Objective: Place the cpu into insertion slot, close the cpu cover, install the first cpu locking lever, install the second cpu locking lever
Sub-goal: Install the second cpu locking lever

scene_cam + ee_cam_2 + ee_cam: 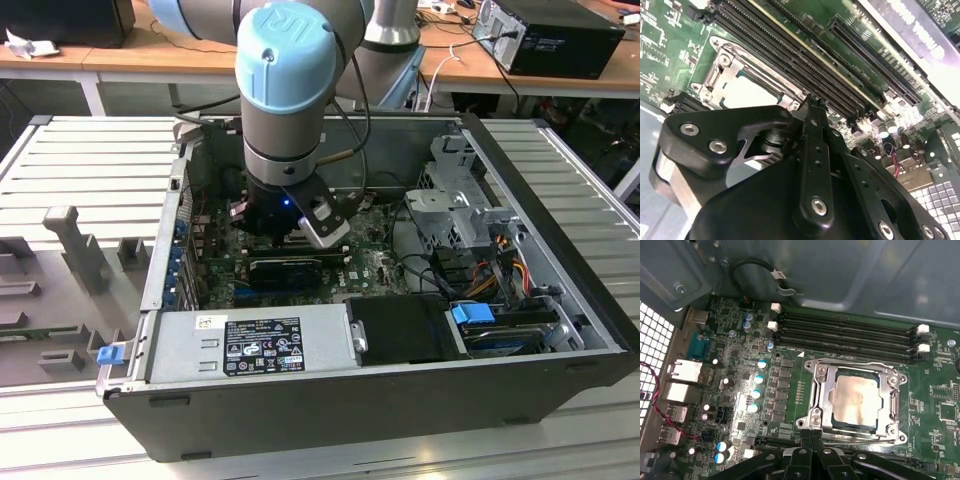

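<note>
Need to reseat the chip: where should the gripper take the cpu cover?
Probably the cpu cover by its frame bar nearest the gripper, pinched across its thin edge from above: it lies flat around the cpu, so only that rim offers hold.

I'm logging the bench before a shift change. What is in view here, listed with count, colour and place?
case: one, dark grey, open on the slatted bench
motherboard: one, green, inside the case
cpu: one, silver-grey, seated in the slot
cover: one, silvery frame, down around the cpu
memory slots: about eight, black, beside the socket
power supply: one, grey, at the case's front wall
drive latch: one, blue, on the exterior view's right
arm: one, grey with blue cap, reaching into the case
pincer: one, black, shut, at the cover's edge
</note>
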Motion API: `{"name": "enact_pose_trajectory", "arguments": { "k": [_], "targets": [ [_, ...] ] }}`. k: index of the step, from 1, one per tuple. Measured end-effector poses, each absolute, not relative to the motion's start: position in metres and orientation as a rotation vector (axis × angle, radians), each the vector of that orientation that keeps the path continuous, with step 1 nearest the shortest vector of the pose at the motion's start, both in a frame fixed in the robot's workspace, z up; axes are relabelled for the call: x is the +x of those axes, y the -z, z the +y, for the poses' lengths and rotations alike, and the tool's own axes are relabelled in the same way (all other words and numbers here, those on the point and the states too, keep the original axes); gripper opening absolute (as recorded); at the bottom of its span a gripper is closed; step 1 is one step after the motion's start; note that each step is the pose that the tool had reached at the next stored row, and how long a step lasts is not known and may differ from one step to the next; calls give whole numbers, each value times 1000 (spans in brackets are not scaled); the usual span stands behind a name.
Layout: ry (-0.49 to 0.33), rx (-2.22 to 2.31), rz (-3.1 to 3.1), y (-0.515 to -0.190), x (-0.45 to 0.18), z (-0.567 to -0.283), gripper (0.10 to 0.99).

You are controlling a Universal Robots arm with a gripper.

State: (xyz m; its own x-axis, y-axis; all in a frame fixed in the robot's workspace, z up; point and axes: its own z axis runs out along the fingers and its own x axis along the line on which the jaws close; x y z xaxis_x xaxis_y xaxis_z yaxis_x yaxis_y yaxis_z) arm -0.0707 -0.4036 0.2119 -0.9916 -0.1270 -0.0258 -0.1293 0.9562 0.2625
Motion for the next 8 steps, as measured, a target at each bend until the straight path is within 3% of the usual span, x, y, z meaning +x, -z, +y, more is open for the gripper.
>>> {"name": "enact_pose_trajectory", "arguments": {
  "k": [8],
  "targets": [
    [-459, -174, 3090, -209, -72, -410, 106]
  ]
}}
